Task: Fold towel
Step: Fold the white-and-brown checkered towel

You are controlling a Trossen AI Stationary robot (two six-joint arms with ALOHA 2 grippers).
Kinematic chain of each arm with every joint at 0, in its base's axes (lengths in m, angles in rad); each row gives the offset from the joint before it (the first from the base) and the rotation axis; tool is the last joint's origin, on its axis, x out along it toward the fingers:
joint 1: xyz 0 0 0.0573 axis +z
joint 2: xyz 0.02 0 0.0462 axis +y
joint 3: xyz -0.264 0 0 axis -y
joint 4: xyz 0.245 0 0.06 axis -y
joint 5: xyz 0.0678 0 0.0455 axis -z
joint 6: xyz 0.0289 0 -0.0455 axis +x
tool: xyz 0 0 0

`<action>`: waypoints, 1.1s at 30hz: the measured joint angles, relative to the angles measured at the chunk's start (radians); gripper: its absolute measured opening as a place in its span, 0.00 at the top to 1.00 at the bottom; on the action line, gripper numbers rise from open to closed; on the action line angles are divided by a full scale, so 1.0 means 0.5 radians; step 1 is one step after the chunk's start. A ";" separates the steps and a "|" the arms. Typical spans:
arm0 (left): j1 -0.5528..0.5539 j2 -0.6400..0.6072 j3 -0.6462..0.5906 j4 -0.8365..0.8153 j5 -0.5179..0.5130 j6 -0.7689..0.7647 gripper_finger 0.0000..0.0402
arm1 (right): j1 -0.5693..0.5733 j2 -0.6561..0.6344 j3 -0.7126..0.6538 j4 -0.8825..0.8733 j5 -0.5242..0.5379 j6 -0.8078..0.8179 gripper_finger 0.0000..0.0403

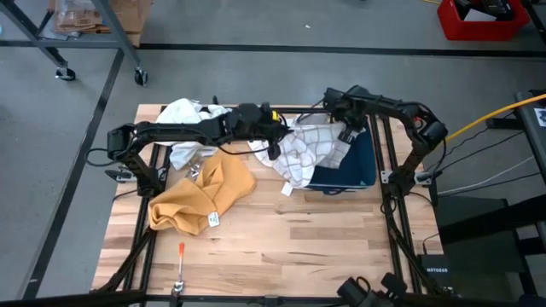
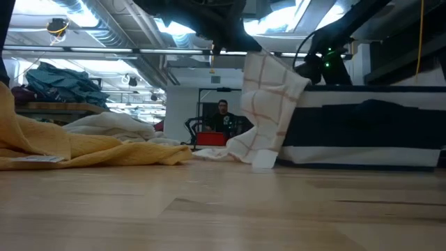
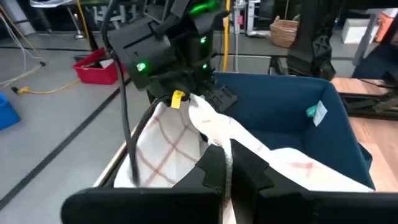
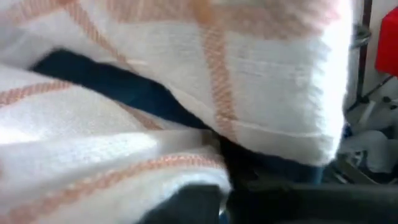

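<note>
A white towel with orange-brown checks (image 1: 309,153) hangs between my two grippers at the table's far middle, and its lower end rests on the wood (image 2: 255,156). My left gripper (image 1: 275,145) is shut on its left part. My right gripper (image 1: 345,132) is shut on its far right part and shows beyond the left fingers (image 3: 180,93). The towel drapes partly over a dark blue fabric bin. My left gripper pinches an upper edge of the checked towel (image 3: 211,134) between its two fingers, reaching in nearly level from the table's left. The cloth runs down from the fingers toward the other gripper, and the rest hangs down to the table. My right gripper holds the towel's far upper edge (image 3: 188,104), coming from the table's right and slanting down. In its own view the cloth (image 4: 186,74) covers the fingers, so I cannot tell one layer from several. The towel hangs below it.
A mustard-yellow towel (image 1: 201,196) lies crumpled at the left middle, and a white cloth (image 1: 183,115) sits at the far left. A small orange-handled tool (image 1: 181,251) lies near the front edge. The near half of the wooden table (image 1: 324,247) is bare wood. A person sits in the room behind.
</note>
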State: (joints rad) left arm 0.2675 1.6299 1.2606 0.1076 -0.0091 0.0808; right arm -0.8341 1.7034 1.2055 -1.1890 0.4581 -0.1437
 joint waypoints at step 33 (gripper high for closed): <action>0.340 -0.851 0.268 0.381 -0.078 0.313 1.00 | 0.416 -0.243 2.163 0.244 -0.497 0.129 1.00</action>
State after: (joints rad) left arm 0.4376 1.2045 1.3944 0.2983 -0.0482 0.2374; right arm -0.6258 1.5819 2.2868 -1.0669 0.2098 -0.0793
